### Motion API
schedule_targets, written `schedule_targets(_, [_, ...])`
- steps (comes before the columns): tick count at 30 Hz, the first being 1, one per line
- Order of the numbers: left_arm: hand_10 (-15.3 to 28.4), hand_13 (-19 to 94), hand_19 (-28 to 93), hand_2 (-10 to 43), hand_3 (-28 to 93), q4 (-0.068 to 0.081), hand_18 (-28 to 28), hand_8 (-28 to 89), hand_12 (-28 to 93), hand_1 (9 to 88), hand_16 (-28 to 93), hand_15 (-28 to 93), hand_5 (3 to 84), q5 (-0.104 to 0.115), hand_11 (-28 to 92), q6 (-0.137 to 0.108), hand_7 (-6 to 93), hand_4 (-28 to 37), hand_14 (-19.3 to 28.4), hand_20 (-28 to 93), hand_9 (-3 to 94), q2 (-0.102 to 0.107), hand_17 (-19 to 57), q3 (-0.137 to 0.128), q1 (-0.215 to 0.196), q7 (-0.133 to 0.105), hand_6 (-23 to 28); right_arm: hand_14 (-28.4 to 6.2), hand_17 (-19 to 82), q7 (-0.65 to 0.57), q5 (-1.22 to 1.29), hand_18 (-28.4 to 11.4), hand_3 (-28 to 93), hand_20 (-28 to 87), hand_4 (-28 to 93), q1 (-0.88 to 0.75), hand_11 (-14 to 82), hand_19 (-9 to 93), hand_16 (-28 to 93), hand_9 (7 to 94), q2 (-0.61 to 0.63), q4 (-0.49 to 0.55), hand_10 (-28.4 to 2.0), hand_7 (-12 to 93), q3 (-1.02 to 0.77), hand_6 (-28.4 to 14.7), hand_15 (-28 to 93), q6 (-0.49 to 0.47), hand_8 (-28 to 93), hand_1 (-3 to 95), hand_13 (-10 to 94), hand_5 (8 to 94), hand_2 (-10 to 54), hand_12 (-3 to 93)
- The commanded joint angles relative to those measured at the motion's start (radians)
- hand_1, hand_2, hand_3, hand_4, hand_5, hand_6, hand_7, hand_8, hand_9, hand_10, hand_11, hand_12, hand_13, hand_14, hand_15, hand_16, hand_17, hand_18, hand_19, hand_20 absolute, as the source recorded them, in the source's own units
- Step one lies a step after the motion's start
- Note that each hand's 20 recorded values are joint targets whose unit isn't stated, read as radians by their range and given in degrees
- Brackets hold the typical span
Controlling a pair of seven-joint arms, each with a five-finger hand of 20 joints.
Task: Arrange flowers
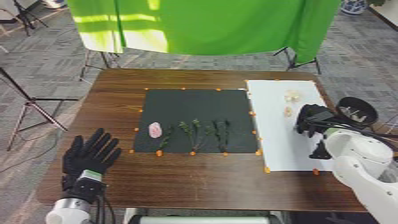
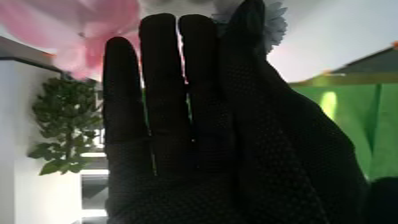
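Observation:
The left hand is held open, fingers spread, at the table's left edge. The right hand is above the white sheet. In the right wrist view, the right hand has straight fingers with the thumb alongside. Beyond its fingertips are a pink flower and a grey-blue flower; contact cannot be told. On the dark mat lie a pink flower and several green stems. Two pale flowers lie towards the far end of the white sheet.
A black basket stands beside the right forearm. A small dark part of that arm is over the sheet. Orange markers line the mat and sheet. Past the brown table hangs a green cloth on stands.

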State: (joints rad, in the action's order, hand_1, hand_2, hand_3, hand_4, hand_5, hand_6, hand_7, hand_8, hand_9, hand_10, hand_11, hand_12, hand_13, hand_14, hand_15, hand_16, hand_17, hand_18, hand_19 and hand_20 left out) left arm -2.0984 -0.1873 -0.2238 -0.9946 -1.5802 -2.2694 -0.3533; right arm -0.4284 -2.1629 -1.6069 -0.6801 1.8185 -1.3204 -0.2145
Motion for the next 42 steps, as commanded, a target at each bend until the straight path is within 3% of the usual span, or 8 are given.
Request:
schedule_targets(1, [15.8, 20, 32, 18.9, 68, -0.003, 14.0, -8, 5, 22.3, -9, 33, 37.9, 0.011, 22, -0.004, 9.5, -28.3, 16.7, 6, 28.0, -0.010, -7.6, 0.004, -0.015, 0.008, 10.1, -6.1, 27, 0.000, -0.017, -13.9, 55, 24, -28, 0.028, 5.1, 39, 25, 80.5, 0.022, 0.053, -6.1, 13, 0.002, 5.3, 18, 0.030, -2, 63.1, 62, 72.5, 1.3, 20.8])
schedule_targets(11, [15.8, 20, 33, 18.9, 68, -0.008, 14.1, -8, 5, 22.3, -9, 33, 37.8, 0.015, 22, -0.008, 9.4, -28.3, 16.8, 6, 28.0, -0.009, -7.7, -0.005, -0.028, 0.006, 10.1, -6.7, 27, 0.005, 0.014, -14.3, 56, 26, -28, 0.074, 5.3, 38, 24, 79.3, 0.010, 0.093, -6.1, 14, 0.015, 5.1, 18, 0.047, -2, 61.8, 62, 73.0, 1.4, 19.7])
schedule_targets(20, [15.9, 20, 33, 18.8, 68, -0.005, 14.2, -8, 5, 22.3, -9, 33, 37.9, 0.012, 22, -0.010, 9.5, -28.3, 16.8, 6, 28.0, -0.004, -7.8, -0.004, -0.027, 0.021, 10.1, -6.9, 26, 0.028, 0.067, -14.5, 56, 26, -28, 0.313, 5.5, 38, 23, 79.2, -0.105, 0.065, -6.2, 14, 0.209, 5.1, 19, 0.071, -2, 61.7, 62, 73.1, 1.3, 19.4])
schedule_targets(22, [15.9, 20, 33, 18.8, 68, -0.002, 14.2, -8, 5, 22.3, -9, 33, 37.9, 0.006, 22, -0.009, 9.4, -28.3, 16.9, 6, 28.0, -0.004, -7.8, -0.005, -0.023, 0.032, 10.1, -7.0, 26, 0.041, 0.068, -14.5, 57, 26, -28, 0.381, 5.5, 38, 23, 79.0, -0.152, 0.040, -6.3, 14, 0.273, 5.0, 19, 0.073, -2, 61.5, 62, 73.1, 1.3, 19.3])
schedule_targets(24, [16.0, 20, 33, 18.8, 68, -0.003, 14.2, -8, 5, 22.3, -9, 33, 37.9, 0.014, 22, -0.015, 9.3, -28.3, 16.9, 6, 28.1, -0.001, -7.8, 0.001, -0.022, 0.031, 10.1, -7.0, 26, 0.056, 0.062, -14.5, 57, 26, -28, 0.441, 5.5, 38, 23, 78.8, -0.198, 0.012, -6.4, 13, 0.334, 5.0, 19, 0.073, -2, 61.4, 62, 73.1, 1.2, 19.2])
schedule_targets(33, [15.9, 20, 33, 18.9, 68, 0.008, 14.2, -8, 6, 22.4, -9, 33, 38.0, -0.004, 22, -0.007, 9.2, -28.3, 16.9, 6, 28.1, -0.001, -7.9, 0.025, 0.014, 0.060, 10.2, -6.8, 27, 0.108, 0.050, -14.6, 57, 27, -28, 0.606, 5.5, 38, 23, 78.6, -0.386, -0.136, -6.4, 13, 0.528, 4.9, 19, 0.034, -2, 61.3, 62, 73.1, 0.9, 19.0])
schedule_targets(42, [16.4, 20, 33, 18.9, 67, 0.006, 14.4, -8, 6, 22.5, -9, 34, 38.2, -0.002, 22, -0.020, 9.2, -28.3, 17.4, 6, 28.5, 0.014, -8.1, 0.042, 0.022, 0.047, 10.3, -6.5, 27, 0.123, 0.007, -14.5, 56, 27, -28, 0.672, 5.3, 38, 23, 78.4, -0.504, -0.280, -6.0, 13, 0.628, 5.3, 19, -0.013, -2, 61.7, 62, 72.9, 1.1, 19.1])
